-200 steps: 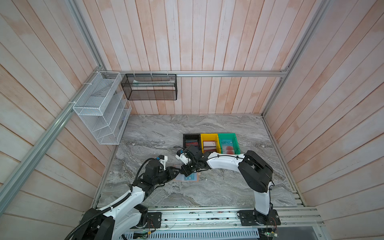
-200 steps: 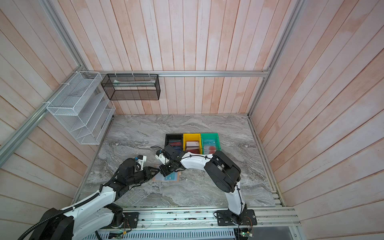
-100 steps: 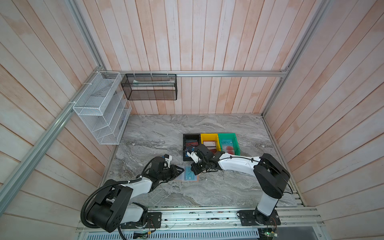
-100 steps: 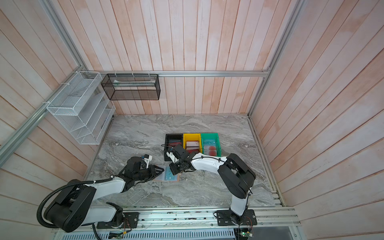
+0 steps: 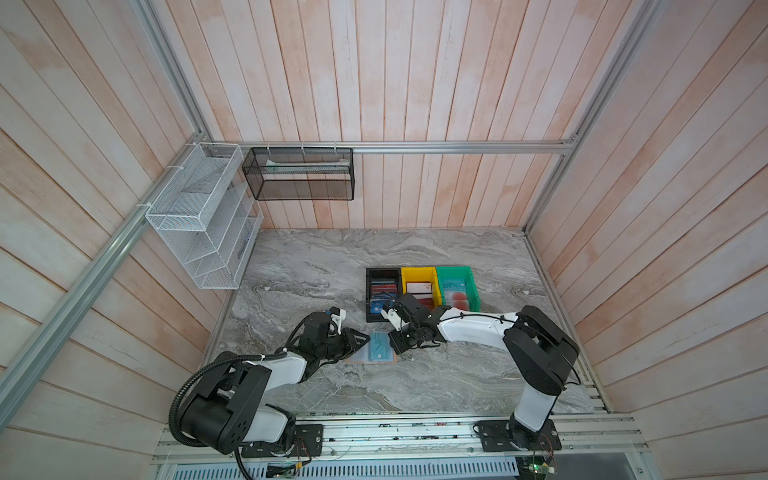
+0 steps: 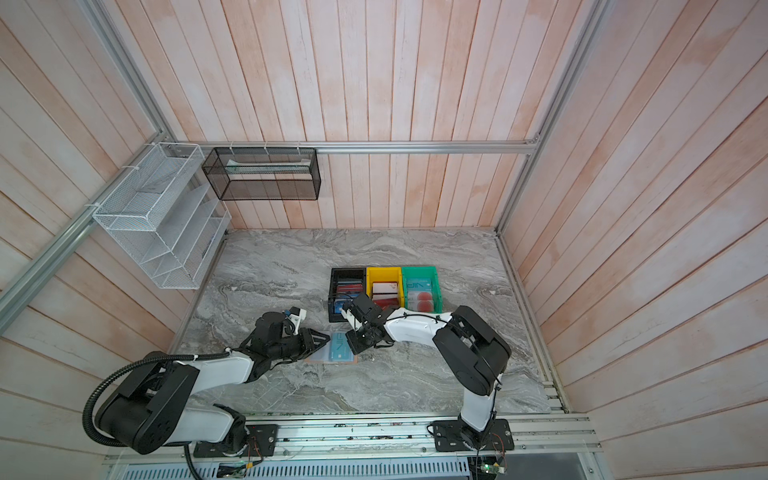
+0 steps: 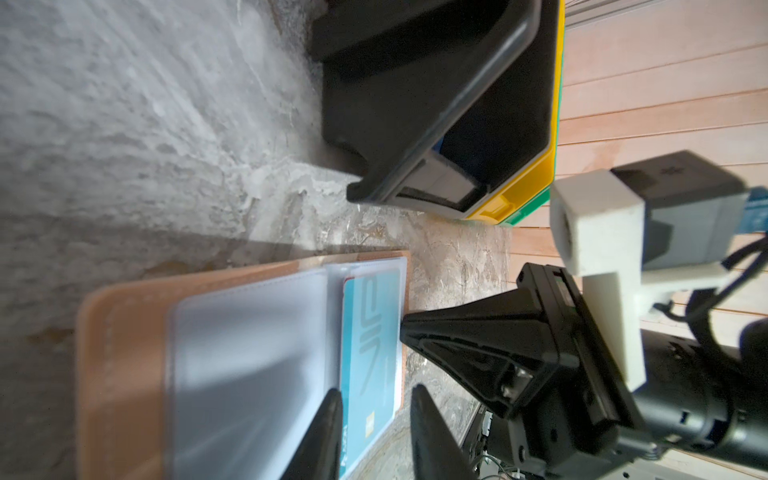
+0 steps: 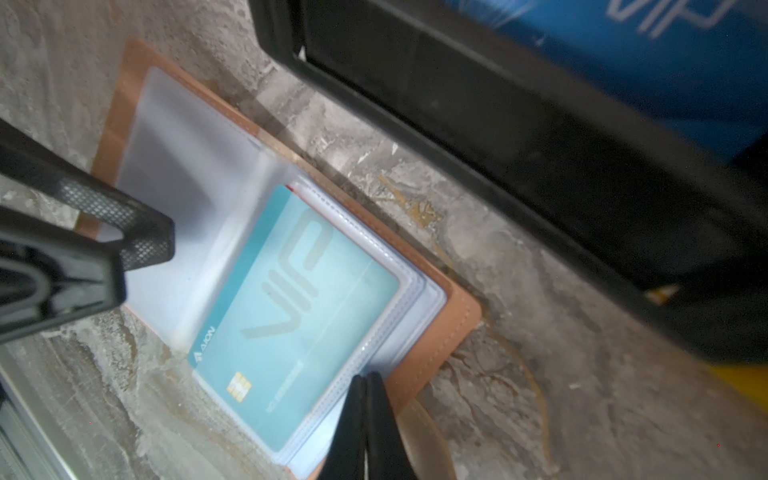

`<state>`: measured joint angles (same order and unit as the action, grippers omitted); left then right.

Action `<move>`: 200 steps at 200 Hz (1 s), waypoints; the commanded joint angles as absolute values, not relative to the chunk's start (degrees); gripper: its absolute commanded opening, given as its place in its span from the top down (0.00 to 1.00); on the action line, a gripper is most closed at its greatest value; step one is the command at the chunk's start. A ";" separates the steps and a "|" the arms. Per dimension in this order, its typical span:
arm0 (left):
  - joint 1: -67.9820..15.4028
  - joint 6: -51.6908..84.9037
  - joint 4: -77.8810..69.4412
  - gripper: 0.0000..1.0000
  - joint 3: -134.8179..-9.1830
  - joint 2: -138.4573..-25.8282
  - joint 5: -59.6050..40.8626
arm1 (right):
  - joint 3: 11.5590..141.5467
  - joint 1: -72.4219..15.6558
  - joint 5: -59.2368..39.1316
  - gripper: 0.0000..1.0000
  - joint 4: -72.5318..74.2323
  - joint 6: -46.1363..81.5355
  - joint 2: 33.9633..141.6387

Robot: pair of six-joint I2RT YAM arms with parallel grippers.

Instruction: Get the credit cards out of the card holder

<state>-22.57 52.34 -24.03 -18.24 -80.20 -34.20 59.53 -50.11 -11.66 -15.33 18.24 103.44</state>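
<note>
The left pincer (image 7: 376, 390), a little open, hangs over the teal card (image 7: 370, 353). The shut right pincer (image 8: 366, 378) sits at the edge of the holder (image 8: 457, 307). It lies open on the counter (image 5: 415, 257), lower middle of both top views. A card stuck in its sleeve could drag the holder along.

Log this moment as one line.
card holder: open flat | teal VIP card: in sleeve | left gripper: open over card | right gripper: shut at holder's edge

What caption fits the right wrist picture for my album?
Open card holder on the marble table, a teal VIP card in its sleeve, the shut right hand at its edge.
</note>
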 commanded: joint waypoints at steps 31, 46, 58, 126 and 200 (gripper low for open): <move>-22.76 52.28 -27.10 0.69 -16.96 -82.49 -33.97 | 60.20 -50.36 -10.53 0.94 -17.75 18.55 101.98; -22.85 52.72 -28.32 0.69 -16.91 -83.37 -34.23 | 60.59 -50.36 -10.50 0.94 -18.03 18.36 100.79; -23.03 52.82 -28.80 0.69 -17.05 -83.97 -34.36 | 61.17 -50.36 -10.66 0.94 -18.36 18.14 100.49; -24.52 53.26 -30.18 0.69 -17.95 -85.88 -34.45 | 63.67 -50.40 -11.13 0.93 -19.70 16.70 104.19; -24.87 52.56 -29.27 0.69 -17.80 -87.39 -33.65 | 61.41 -50.43 -10.01 0.94 -18.49 17.73 107.38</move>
